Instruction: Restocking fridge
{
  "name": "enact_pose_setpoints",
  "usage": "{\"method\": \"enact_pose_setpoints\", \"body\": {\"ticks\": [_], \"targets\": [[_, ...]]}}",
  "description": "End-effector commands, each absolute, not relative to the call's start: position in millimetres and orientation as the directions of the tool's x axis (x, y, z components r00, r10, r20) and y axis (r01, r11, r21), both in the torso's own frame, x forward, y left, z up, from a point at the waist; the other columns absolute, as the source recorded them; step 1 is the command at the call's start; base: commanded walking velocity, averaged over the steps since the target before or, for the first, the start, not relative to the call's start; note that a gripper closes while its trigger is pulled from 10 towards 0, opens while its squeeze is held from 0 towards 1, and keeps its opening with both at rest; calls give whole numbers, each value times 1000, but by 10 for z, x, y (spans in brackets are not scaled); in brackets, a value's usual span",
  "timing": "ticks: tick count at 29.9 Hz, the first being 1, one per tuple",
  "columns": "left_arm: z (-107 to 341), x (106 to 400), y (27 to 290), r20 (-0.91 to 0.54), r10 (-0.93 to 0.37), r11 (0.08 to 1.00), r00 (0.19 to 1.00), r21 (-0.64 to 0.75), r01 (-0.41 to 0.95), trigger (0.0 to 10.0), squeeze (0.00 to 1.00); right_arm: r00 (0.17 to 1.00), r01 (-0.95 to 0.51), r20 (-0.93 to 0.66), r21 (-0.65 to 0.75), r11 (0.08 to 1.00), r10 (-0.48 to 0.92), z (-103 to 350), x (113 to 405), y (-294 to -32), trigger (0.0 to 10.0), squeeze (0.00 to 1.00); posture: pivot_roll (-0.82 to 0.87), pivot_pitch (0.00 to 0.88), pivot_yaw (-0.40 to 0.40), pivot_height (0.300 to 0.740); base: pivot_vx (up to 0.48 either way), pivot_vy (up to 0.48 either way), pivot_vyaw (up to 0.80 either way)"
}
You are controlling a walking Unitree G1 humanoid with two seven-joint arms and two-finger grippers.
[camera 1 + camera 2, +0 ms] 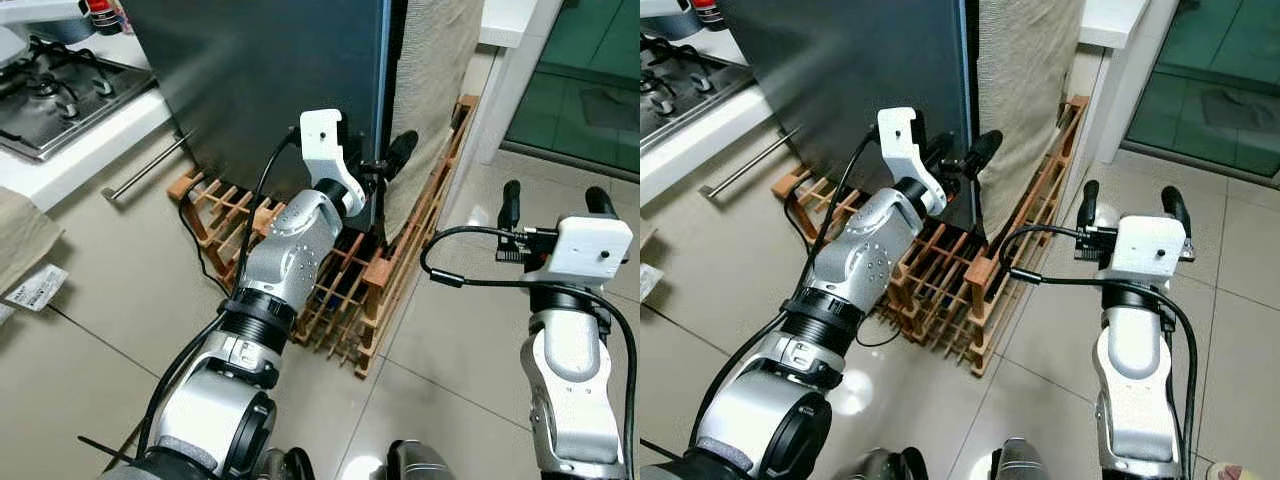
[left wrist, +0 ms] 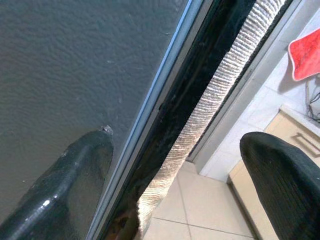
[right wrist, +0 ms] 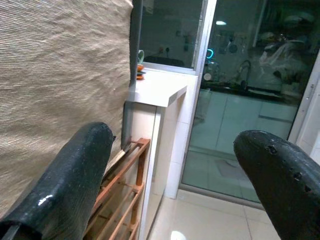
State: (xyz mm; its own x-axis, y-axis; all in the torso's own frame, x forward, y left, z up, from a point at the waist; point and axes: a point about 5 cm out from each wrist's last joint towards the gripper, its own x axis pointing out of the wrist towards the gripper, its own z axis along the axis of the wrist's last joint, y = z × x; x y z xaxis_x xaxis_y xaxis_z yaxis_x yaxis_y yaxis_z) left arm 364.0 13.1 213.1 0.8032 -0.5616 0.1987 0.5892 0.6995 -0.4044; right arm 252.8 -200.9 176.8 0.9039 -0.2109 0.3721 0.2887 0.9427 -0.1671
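Fridge door (image 1: 270, 90), dark grey, standing closed ahead of me, its right edge beside hanging beige cloth (image 1: 430, 90). Am reaching my left pincer (image 1: 385, 165) to that edge, fingers spread wide, straddling it, one finger (image 2: 75, 185) against door face. Wooden rack (image 1: 350, 290) lying on floor tiles below. Am holding my right pincer (image 1: 1125, 205) wide, empty, over floor. Stove (image 1: 50, 95) sitting on surface at left.

Fridge (image 1: 270, 80) is a big dark grey slab with a textured door, shut as far as I can see. Its door edge sits right between the spread fingers of the left gripper (image 1: 385, 160).
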Motion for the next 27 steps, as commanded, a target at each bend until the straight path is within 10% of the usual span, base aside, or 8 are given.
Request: {"method": "enact_pose_setpoints", "body": {"ticks": [1, 27], "targets": [[2434, 3437, -450, 290, -654, 531, 699, -481, 697, 10000, 0, 900, 296, 379, -165, 941, -216, 1802, 2503, -1990, 10000, 263, -309, 149, 141, 732, 0, 0, 0], [2976, 3106, -669, 480, -741, 71, 470, -640, 765, 10000, 0, 895, 312, 381, -168, 935, -231, 1820, 2538, -2016, 10000, 263, -306, 159, 142, 732, 0, 0, 0]]}}
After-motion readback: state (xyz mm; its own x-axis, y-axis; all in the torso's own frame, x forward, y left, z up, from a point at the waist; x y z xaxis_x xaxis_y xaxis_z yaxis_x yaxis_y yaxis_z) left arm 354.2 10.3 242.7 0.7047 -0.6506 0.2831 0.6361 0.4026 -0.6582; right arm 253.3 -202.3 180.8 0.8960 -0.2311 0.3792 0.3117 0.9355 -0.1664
